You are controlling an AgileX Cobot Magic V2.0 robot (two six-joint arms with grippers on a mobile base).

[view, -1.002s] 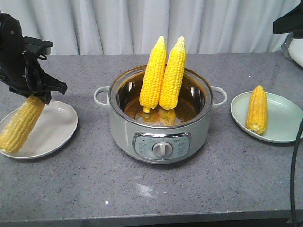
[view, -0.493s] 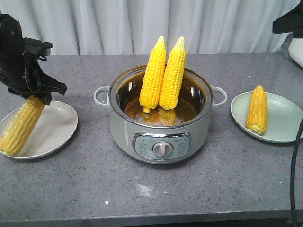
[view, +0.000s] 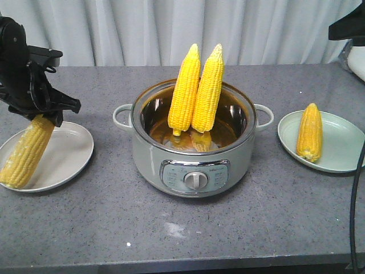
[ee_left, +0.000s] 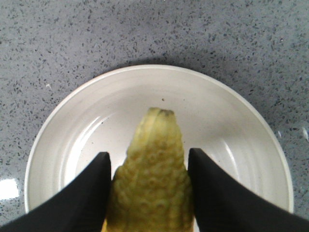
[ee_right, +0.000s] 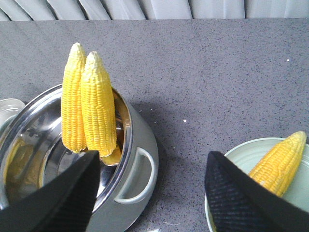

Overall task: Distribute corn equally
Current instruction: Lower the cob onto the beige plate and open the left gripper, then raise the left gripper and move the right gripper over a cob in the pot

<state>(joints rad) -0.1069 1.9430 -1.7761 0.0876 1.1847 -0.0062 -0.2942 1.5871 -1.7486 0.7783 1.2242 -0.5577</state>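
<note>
Over the white plate, left fingers pinch corn.

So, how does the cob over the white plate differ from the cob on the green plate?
The held cob hangs tilted over the white plate, its upper end clamped between the fingers of the left gripper; the resting cob lies flat on the green plate, free. The held cob looks paler yellow; the resting cob deeper, more orange. Both are whole husked cobs.

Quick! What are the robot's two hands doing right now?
Left gripper: shut on a corn cob, over the white plate.
Right gripper: open, holding nothing.
</note>
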